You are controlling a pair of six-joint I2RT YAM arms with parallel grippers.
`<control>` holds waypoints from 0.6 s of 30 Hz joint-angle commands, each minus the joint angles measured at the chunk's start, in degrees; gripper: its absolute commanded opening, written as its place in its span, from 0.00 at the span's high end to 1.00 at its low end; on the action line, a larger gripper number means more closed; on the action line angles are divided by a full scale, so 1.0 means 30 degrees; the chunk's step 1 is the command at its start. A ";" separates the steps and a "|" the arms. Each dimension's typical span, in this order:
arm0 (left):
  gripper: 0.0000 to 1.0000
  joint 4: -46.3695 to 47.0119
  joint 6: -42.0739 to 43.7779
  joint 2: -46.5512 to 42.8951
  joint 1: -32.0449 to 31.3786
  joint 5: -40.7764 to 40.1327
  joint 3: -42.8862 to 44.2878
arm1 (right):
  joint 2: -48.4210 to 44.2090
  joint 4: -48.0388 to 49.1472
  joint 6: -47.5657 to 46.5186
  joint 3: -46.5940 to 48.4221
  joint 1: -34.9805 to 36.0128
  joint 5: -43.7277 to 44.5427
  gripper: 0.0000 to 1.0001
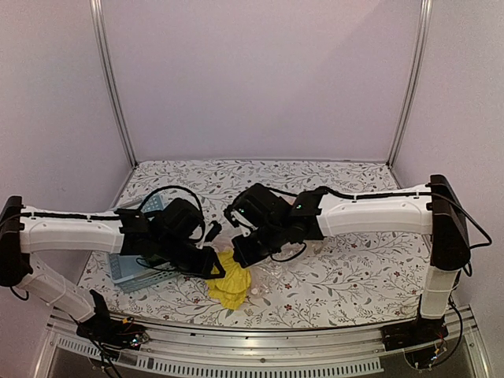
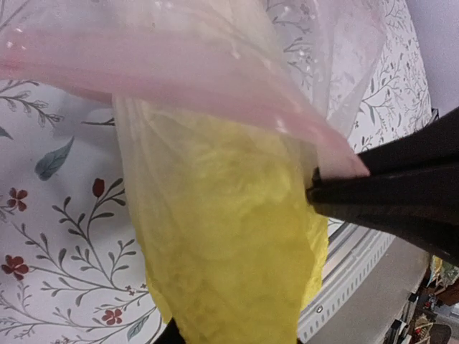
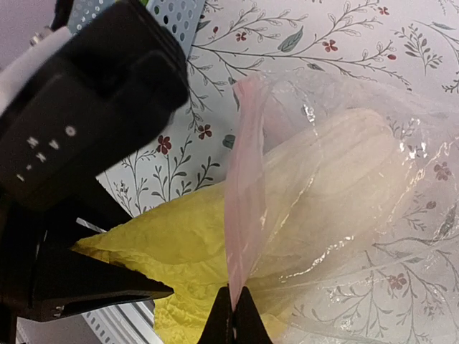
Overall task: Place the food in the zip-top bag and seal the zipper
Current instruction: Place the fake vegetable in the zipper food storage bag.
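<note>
The pale-yellow napa cabbage (image 1: 231, 285) lies partway in the clear zip-top bag (image 3: 358, 179). Its white stem (image 3: 344, 150) is inside and its yellow leaves (image 3: 172, 236) stick out of the mouth. My left gripper (image 1: 211, 266) is part open at the leafy end; the leaves (image 2: 229, 251) cover its jaws in the left wrist view. My right gripper (image 3: 235, 315) is shut on the pink zipper strip (image 3: 240, 186) at the bag's mouth and holds that edge up. It shows as black fingers (image 2: 337, 193) in the left wrist view. The other food is out of view.
The light-blue slotted basket (image 1: 130, 272) sits at the left under my left arm, and its corner shows in the right wrist view (image 3: 176, 14). The table's front metal rail (image 2: 358, 265) runs close in front of the cabbage. The floral cloth (image 1: 346, 268) covers the table.
</note>
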 commanded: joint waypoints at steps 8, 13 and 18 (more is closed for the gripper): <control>0.82 -0.1276 0.1229 -0.1871 0.0133 -0.2454 0.1789 | -0.2233 0.0074 -0.0437 0.0360 -0.0106 -0.2880 1.00; 0.83 -0.0936 0.1622 -0.3050 0.0149 -0.3490 0.1754 | -0.3007 0.0427 -0.0010 0.0333 -0.0124 -0.3793 1.00; 0.83 -0.0291 0.2011 -0.4540 0.0189 -0.4717 0.1678 | -0.3825 0.1450 0.0632 0.0136 -0.0310 -0.5103 1.00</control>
